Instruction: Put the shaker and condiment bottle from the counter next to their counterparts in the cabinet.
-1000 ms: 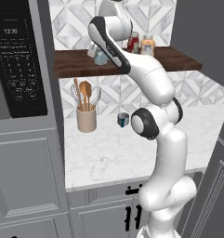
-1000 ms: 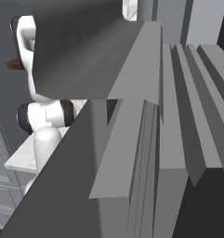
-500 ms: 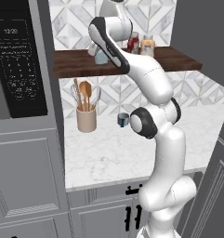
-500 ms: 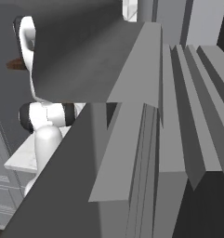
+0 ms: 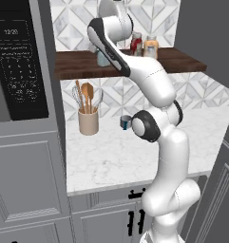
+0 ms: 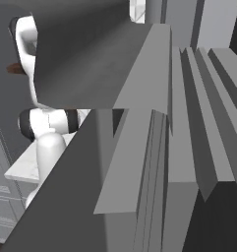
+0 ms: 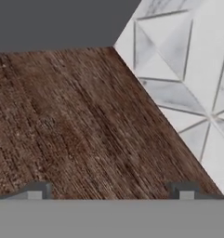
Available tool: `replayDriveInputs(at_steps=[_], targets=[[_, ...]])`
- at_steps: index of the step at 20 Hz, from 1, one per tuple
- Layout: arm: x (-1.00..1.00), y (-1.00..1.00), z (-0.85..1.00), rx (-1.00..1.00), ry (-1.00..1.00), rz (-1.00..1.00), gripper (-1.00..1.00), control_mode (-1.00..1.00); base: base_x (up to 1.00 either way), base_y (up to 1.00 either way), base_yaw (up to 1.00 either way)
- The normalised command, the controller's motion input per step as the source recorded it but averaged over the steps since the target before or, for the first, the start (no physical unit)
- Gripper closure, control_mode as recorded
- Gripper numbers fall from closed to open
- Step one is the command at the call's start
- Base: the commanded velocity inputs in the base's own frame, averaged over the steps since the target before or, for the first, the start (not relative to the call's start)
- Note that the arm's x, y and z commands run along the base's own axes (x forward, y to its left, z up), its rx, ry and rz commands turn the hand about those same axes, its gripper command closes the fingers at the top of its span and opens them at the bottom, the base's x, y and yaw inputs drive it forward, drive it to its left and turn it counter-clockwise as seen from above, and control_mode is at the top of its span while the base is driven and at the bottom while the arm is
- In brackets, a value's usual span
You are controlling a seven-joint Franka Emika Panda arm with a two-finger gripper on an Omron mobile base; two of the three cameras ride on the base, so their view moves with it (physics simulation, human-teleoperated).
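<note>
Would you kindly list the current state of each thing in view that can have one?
gripper: open, nothing between its fingertips, over the bare shelf board
red sauce bottle: upright on the shelf
orange bottle: upright beside it
shaker: upright on the counter
utensil holder: upright, holding utensils

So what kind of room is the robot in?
It looks like a kitchen. There's a microwave built in on the left, a jar of cooking utensils standing on a marble counter, and sauce bottles on a brown wooden shelf against a tiled wall.
</note>
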Motion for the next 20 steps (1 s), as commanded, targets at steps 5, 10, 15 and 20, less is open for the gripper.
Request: replayDriveInputs(at_steps=[5, 10, 15, 20], targets=[[-0.16, 0.0, 0.1, 0.0, -0.13, 0.0, -1.0, -1.0, 0.0, 0.0, 0.0], [-0.48, 0.0, 0.15, 0.0, -0.06, 0.0, -1.0, -1.0, 0.0, 0.0, 0.0], [-1.0, 0.0, -0.13, 0.0, 0.01, 0.0, -1.0, -1.0, 0.0, 0.0, 0.0], [-1.0, -0.01, -0.37, 0.01, 0.0, 0.0, -1.0, -1.0, 0.0, 0.0, 0.0]])
